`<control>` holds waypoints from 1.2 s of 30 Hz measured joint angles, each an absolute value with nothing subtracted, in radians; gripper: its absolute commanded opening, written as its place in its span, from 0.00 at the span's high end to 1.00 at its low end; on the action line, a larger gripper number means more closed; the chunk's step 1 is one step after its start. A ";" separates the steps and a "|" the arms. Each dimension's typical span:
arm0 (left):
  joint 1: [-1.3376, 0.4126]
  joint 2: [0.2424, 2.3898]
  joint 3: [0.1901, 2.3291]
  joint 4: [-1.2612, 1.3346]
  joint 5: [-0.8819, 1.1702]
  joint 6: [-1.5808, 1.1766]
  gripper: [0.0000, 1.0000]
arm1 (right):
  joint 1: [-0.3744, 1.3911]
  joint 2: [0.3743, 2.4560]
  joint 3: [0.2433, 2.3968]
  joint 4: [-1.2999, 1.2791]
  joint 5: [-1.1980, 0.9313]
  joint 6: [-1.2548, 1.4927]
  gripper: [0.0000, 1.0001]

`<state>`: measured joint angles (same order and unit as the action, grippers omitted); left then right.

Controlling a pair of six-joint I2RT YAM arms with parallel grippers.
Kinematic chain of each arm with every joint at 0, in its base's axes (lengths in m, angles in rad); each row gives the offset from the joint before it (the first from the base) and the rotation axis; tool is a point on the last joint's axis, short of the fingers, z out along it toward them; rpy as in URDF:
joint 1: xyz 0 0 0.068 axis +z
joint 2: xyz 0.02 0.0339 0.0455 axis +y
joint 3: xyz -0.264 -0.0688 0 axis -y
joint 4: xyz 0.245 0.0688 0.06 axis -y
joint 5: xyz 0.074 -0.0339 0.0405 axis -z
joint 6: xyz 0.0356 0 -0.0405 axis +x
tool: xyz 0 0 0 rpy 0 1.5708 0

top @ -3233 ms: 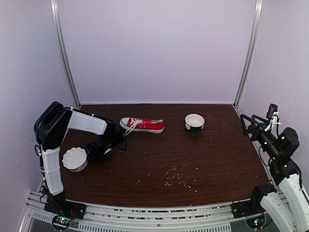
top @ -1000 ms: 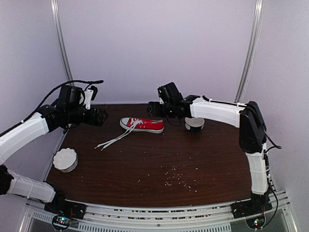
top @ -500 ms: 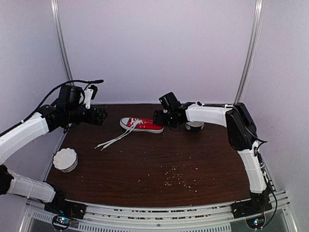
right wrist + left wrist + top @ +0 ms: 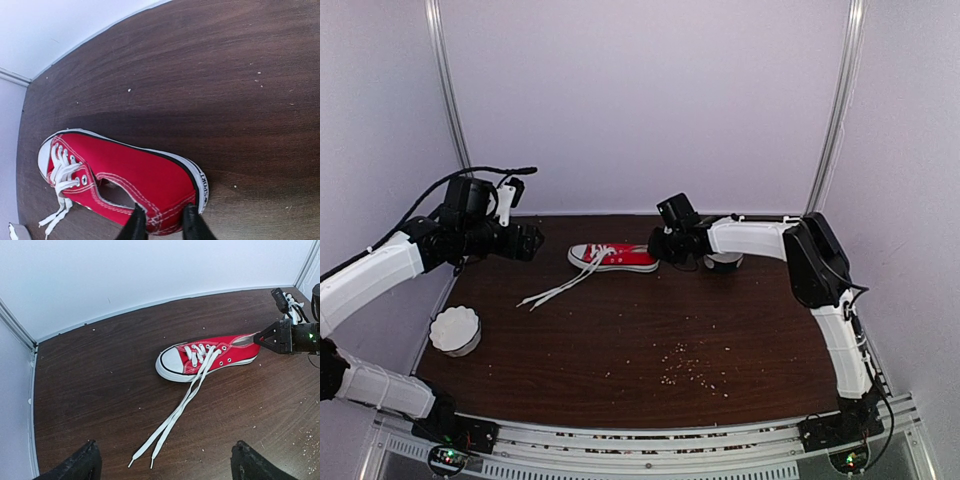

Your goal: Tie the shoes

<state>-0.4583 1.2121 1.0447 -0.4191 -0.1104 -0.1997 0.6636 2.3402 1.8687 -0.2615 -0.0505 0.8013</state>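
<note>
Fingers (image 4: 136, 226) of the right gripper (image 4: 164, 224) pinch the red sneaker (image 4: 135, 180) at its heel collar. The left gripper (image 4: 164, 460) hangs spread wide, holding nothing. On the dark table (image 4: 770, 340) the sneaker rests on its sole near the back, toe leftward. A white bowl (image 4: 454, 331) sits at the left edge. Loose laces (image 4: 175, 415) trail forward, and crumbs (image 4: 690, 368) dot the front.

L arm raised, elbow bent, reaching fwd. L gripper (image 4: 528, 243) jaws wide apart. R arm stretched fwd-left, low. R gripper (image 4: 162, 222) fingers pinched on shoe (image 4: 140, 175) heel.
</note>
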 measured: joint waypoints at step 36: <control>-0.461 1.428 1.119 -0.417 0.229 -0.083 0.29 | 0.836 1.600 1.186 -0.598 -0.594 -0.031 1.00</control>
<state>-0.4606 1.4281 1.1191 -0.4168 0.2287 -0.0830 0.8364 1.6005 1.1862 -0.5976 -0.5941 -0.0315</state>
